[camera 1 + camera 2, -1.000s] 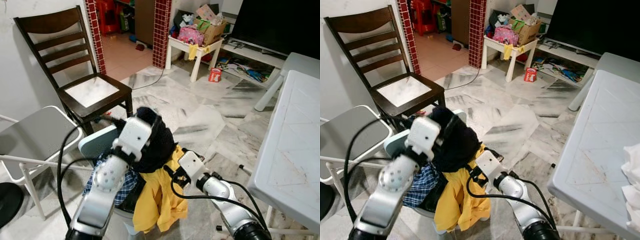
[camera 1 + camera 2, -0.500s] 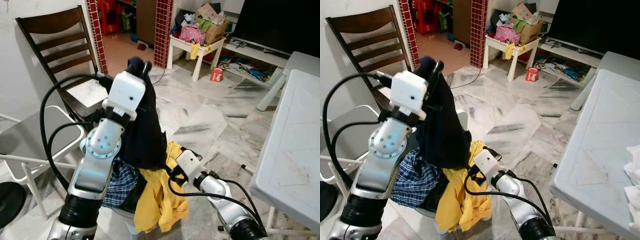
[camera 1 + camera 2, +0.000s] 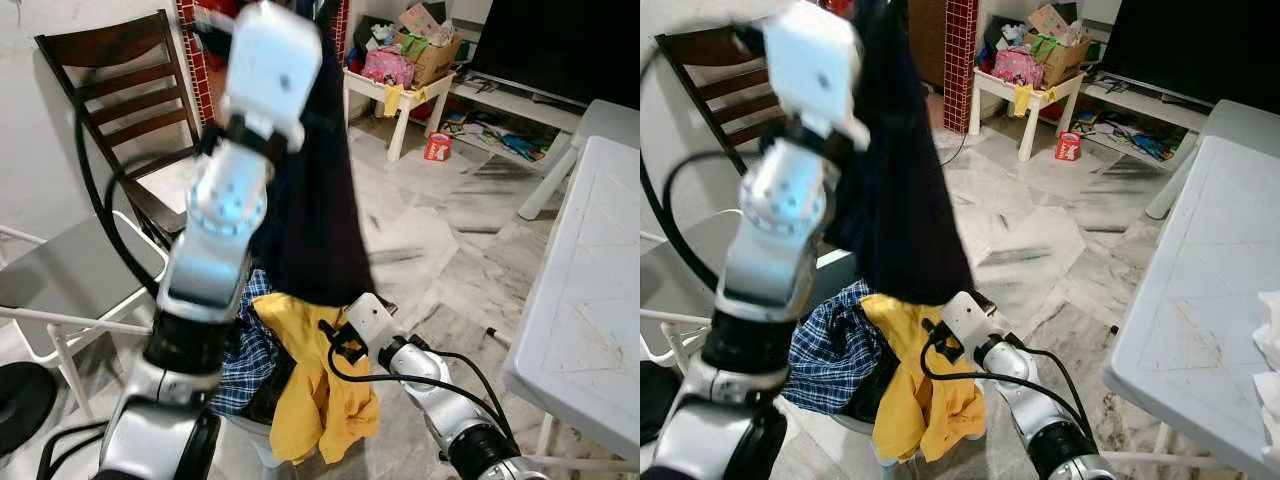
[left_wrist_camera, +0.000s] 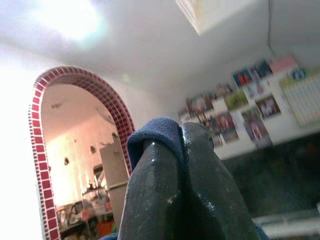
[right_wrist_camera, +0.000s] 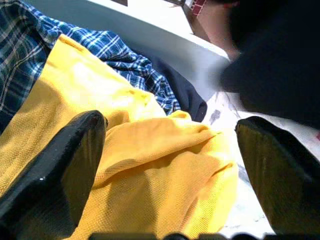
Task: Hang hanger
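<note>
My left gripper (image 4: 181, 150) is raised high and shut on the top edge of a dark navy garment (image 3: 315, 200). The garment hangs down from it over a pale plastic chair (image 3: 835, 265). A yellow shirt (image 3: 320, 390) drapes over the chair's front, with a blue plaid shirt (image 3: 245, 350) beside it. Low at the chair, my right gripper (image 5: 170, 165) is open just above the yellow shirt (image 5: 150, 150), its two fingers (image 5: 65, 165) spread wide with nothing between them. The navy garment's hem hangs just above the right wrist (image 3: 365, 320).
A dark wooden chair (image 3: 110, 80) stands behind the plastic chair and a grey folding chair (image 3: 60, 270) is to the left. A white plastic table (image 3: 590, 280) is close on the right. A cluttered small white table (image 3: 395, 95) stands farther back across open marble floor (image 3: 430, 230).
My left arm has lifted the navy garment from the pile on the plastic chair to well above it, so it now hangs full length. The right gripper has stayed open by the yellow shirt.
</note>
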{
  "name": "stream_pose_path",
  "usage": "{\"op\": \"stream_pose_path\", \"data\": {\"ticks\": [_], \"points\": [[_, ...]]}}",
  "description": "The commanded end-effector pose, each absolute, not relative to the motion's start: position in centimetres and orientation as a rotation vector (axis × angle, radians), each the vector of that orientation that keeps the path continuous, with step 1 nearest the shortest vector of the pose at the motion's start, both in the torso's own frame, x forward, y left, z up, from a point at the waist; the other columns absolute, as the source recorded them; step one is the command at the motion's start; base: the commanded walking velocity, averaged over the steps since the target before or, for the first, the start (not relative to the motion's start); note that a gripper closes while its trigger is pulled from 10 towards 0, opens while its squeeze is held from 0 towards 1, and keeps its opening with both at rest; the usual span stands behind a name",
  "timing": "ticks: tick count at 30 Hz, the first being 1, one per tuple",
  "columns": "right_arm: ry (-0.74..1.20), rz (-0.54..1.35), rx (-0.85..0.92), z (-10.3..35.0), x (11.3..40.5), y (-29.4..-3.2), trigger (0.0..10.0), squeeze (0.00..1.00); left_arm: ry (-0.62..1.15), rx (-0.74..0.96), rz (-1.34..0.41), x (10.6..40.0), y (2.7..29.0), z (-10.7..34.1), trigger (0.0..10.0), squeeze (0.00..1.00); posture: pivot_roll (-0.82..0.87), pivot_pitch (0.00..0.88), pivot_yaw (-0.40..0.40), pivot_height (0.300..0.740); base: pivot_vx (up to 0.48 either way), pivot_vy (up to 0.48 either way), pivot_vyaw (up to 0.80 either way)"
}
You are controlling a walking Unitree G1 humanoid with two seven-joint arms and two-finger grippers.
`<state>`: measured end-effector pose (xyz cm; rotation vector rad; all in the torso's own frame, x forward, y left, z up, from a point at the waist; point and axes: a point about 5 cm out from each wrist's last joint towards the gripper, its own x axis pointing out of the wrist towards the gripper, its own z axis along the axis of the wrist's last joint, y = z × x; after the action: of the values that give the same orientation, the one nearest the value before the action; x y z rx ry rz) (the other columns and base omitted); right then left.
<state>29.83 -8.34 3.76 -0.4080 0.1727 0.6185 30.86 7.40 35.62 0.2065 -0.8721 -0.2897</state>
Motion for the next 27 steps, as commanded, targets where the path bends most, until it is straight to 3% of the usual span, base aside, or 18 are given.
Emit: {"op": "stream_pose_path", "data": {"ticks": [1, 6, 12, 14, 19, 21, 25, 27], "points": [[0.172, 0.609, -0.415, 3.8, 30.0, -8.5, 10.0, 0.00, -0.908, 0.164, -0.273, 30.3, 7.8, 36.9, 0.0, 0.00, 0.11, 0.000, -0.014, 0.740, 0.000, 0.000, 0.00], [0.184, 0.630, -0.422, 3.2, 29.6, -8.3, 10.0, 0.00, -0.767, 0.080, -0.200, 30.7, 9.5, 34.1, 0.0, 0.00, 0.11, 0.000, -0.021, 0.740, 0.000, 0.000, 0.00], [0.201, 0.650, -0.435, 2.7, 29.1, -8.7, 10.0, 0.00, -0.378, 0.065, -0.054, 29.7, 12.9, 24.4, 0.0, 0.00, 0.12, 0.000, -0.051, 0.740, 0.000, 0.000, 0.00], [0.203, 0.652, -0.437, 2.7, 29.0, -8.8, 10.0, 0.00, -0.353, 0.063, -0.052, 29.5, 13.0, 23.9, 0.0, 0.00, 0.12, 0.000, -0.054, 0.740, 0.000, 0.000, 0.00], [0.205, 0.676, -0.456, 2.8, 29.4, -8.7, 10.0, 0.00, -0.091, -0.029, 0.012, 28.8, 13.9, 18.5, 0.0, 0.00, 0.14, 0.000, -0.082, 0.740, 0.000, 0.000, 0.00], [0.200, 0.683, -0.459, 2.9, 29.5, -8.5, 10.0, 0.00, -0.072, -0.041, 0.049, 28.8, 14.5, 18.0, 0.0, 0.00, 0.14, 0.000, -0.087, 0.740, 0.000, 0.000, 0.00], [0.186, 0.695, -0.457, 3.2, 29.6, -8.0, 10.0, 0.00, -0.060, -0.009, 0.292, 29.2, 18.9, 17.0, 0.0, 0.00, 0.13, 0.000, -0.090, 0.740, 0.000, 0.000, 0.00], [0.185, 0.696, -0.456, 3.2, 29.5, -8.0, 10.0, 0.00, -0.029, -0.028, 0.352, 29.1, 20.0, 16.3, 0.0, 0.00, 0.13, 0.000, -0.089, 0.740, 0.000, 0.000, 0.00]]}}
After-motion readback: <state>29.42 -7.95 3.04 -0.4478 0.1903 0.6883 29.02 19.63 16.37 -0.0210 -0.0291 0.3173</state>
